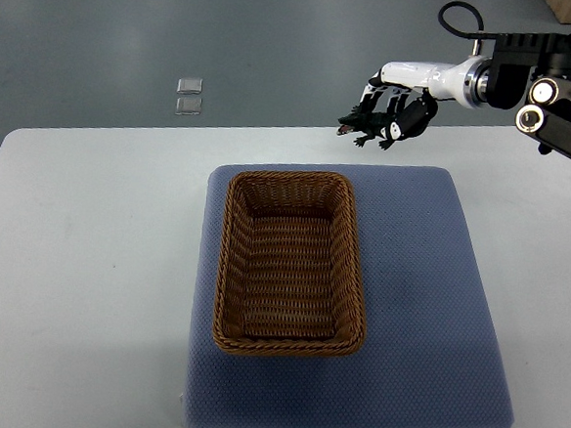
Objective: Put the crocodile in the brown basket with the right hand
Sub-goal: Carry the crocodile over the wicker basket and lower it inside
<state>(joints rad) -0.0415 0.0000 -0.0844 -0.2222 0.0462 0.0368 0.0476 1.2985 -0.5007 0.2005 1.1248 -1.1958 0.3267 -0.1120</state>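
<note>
Right hand (pixel 401 109) is up in the air with its dark fingers curled around the crocodile (pixel 362 127), so the toy's already in the grip, not on the table. Croc sticks out of the hand on its left side, snout leading that way and tipped a bit down. It looks like a small blackish-green plastic thing, with a hint of red at the mouth and little legs dangling under the fingers.

The bit that matters, I reckon: the brown basket (pixel 225 269) sits lower, left of the hand and farther out from the robot, well apart from it. The basket's long axis runs across the robot's reach, roughly crosswise to how the croc lies right now. It'll probably need a carry out and left, maybe a wrist turn, then a drop. The basket looks empty.

Under the basket is a blue mat (pixel 426 312) on the white table (pixel 77 258). Farthest left of the hand, two small clear squares (pixel 188 97) lie on the floor.
</note>
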